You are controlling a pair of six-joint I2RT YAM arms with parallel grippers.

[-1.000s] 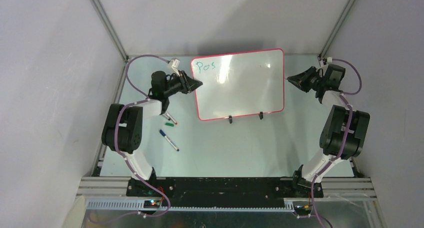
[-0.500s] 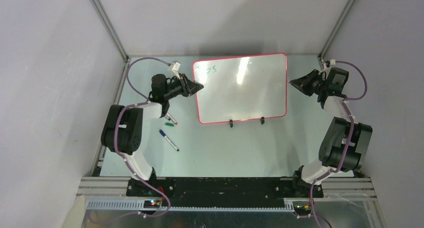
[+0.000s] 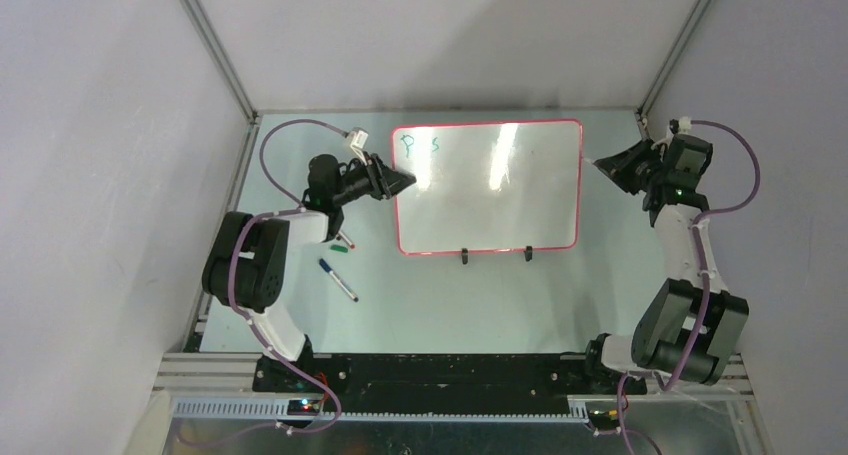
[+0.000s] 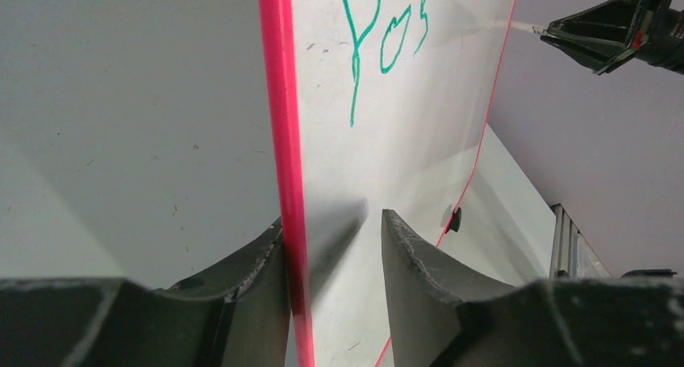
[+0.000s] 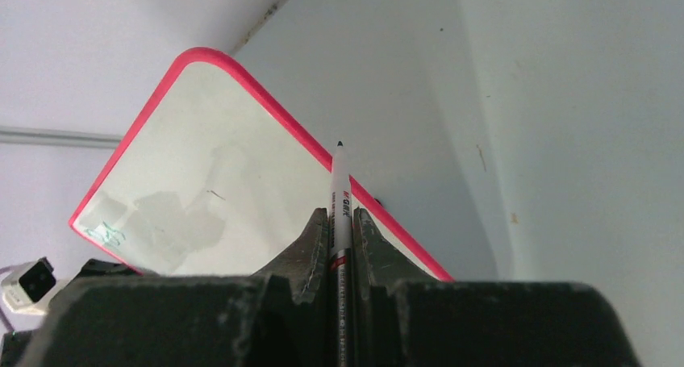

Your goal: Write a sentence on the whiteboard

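Upright near the table's (image 3: 420, 295) far edge: whiteboard (image 3: 500, 205), shifted rightward within the last second. Astride its left rim: left gripper (image 4: 332, 222), jaws just eased apart. Beyond its right rim: right gripper (image 5: 340, 218), clamped on marker (image 5: 339, 181). Top-left corner: sentence (image 4: 379, 40), only "Pos". Probably repositioning before further writing.

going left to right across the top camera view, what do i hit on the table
blue-capped marker → left end effector at the board's left rim → whiteboard → right end effector, holding a pen
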